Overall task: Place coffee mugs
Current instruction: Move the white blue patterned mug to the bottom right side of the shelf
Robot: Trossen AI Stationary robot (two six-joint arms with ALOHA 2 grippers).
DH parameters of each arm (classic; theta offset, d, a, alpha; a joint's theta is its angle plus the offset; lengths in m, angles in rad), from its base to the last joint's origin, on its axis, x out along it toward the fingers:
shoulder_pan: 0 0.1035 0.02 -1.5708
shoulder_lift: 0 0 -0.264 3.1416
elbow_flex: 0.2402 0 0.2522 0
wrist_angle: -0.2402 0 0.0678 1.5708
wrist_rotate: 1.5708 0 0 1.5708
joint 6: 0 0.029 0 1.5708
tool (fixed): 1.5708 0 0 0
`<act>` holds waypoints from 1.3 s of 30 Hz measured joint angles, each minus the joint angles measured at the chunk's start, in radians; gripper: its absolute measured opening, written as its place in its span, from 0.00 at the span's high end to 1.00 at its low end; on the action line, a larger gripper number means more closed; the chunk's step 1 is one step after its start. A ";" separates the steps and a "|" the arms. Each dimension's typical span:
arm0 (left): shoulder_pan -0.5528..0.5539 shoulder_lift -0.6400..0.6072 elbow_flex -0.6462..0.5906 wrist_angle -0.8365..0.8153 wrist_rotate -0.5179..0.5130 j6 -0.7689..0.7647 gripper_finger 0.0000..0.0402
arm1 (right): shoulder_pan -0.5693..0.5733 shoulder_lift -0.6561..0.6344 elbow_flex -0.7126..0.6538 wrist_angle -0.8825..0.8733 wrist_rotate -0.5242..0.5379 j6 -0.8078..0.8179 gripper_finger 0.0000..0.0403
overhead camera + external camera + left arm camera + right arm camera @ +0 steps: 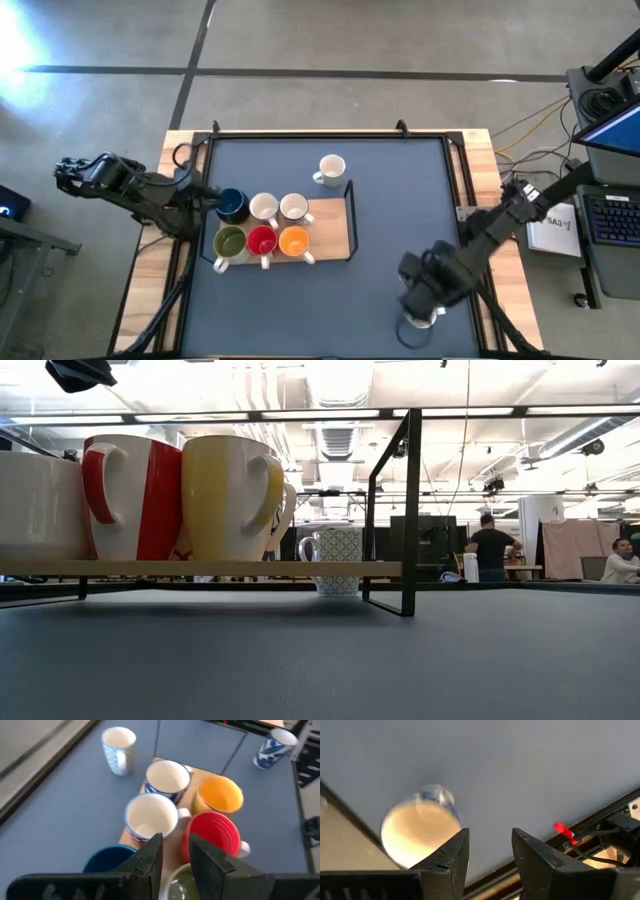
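Hovering over 1 white mug (420,827) near the table's front edge, the right gripper (490,850) has its claw apart. Mugs are hard and breakable; pinch the rim.

left tool (174,851) parted, high at left side, right tool (490,851) apparently open, near front-right

Clearance: right half of table open.
Six ceramic mugs (262,227) packed touching on the wooden tray (331,228); its black wire frame (350,215) blocks sideways entry.
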 joint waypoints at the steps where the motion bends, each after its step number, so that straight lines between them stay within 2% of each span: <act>1: 0.000 0.001 0.000 0.000 0.010 -0.001 0.81 | 0.026 0.000 -0.009 0.015 -0.001 -0.004 0.65; 9: 0.001 0.001 0.000 0.004 0.013 -0.016 0.81 | 0.132 -0.001 -0.101 0.172 0.005 -0.132 0.66; 19: 0.001 0.002 0.000 0.004 0.013 -0.020 0.81 | 0.135 -0.002 -0.261 0.269 0.054 -0.211 0.67; 26: 0.001 0.002 0.000 0.005 0.013 -0.037 0.81 | 0.135 -0.002 -0.369 0.495 0.054 -0.258 0.70; 31: 0.001 0.003 0.000 0.006 0.006 -0.039 0.81 | 0.132 -0.002 -0.396 0.598 0.054 -0.230 0.77; 36: 0.001 0.003 0.000 0.006 0.004 -0.039 0.81 | 0.114 -0.001 -0.388 0.613 0.048 -0.206 0.95; 39: 0.001 0.004 0.000 0.006 0.003 -0.042 0.81 | 0.085 0.000 -0.375 0.613 0.047 -0.169 0.96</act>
